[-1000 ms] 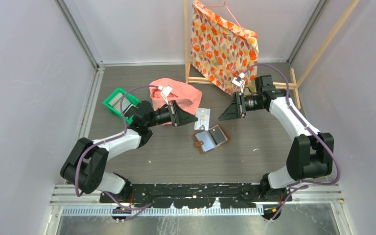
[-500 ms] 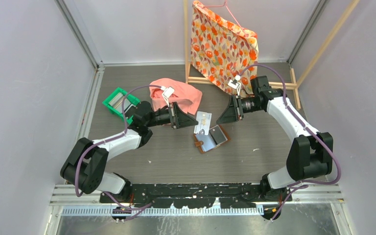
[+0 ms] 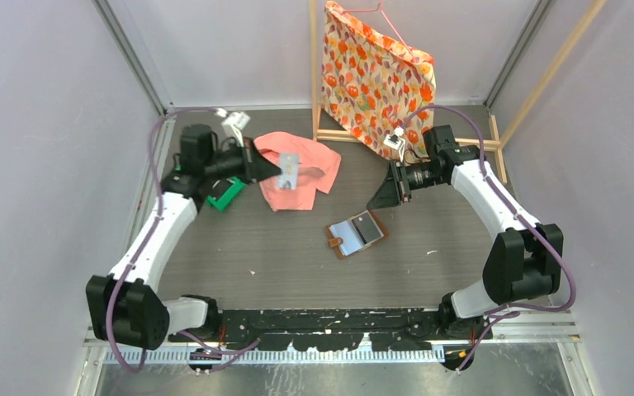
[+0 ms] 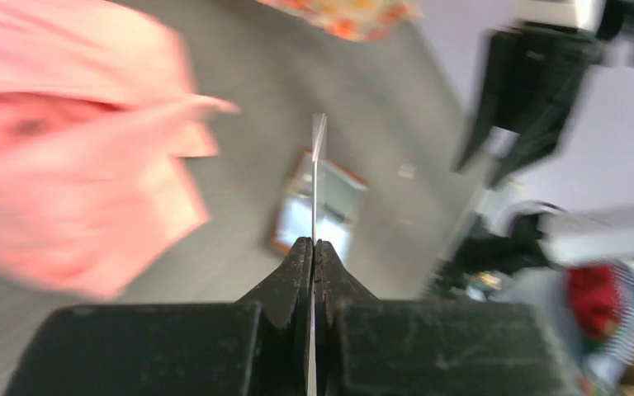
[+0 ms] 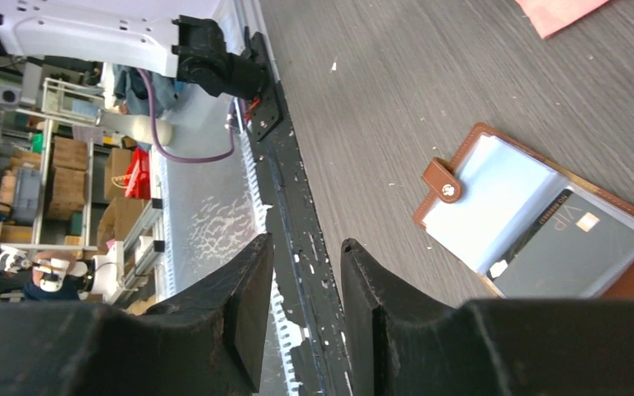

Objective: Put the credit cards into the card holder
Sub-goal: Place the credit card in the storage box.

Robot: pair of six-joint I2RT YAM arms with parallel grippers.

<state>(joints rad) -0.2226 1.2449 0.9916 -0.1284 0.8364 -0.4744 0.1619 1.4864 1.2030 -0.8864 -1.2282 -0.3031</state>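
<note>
Top external view: the left end effector (image 3: 274, 169) is pressed together on one pale credit card (image 3: 289, 172), held over the pink cloth (image 3: 318, 169) with its long axis roughly near-to-far; its printing is too small to read. The card holder (image 3: 357, 234) lies open on the desk (image 3: 281, 256), long axis slanting near-left to far-right, snap tab (image 5: 444, 180) at the near-left end, with a dark card (image 5: 574, 256) lettered "VIP" in one pocket. The right end effector (image 3: 378, 198) hovers just beyond it, fingers partly spread, gripping nothing.

Bright, even light; left wrist view smeared by motion blur
</note>
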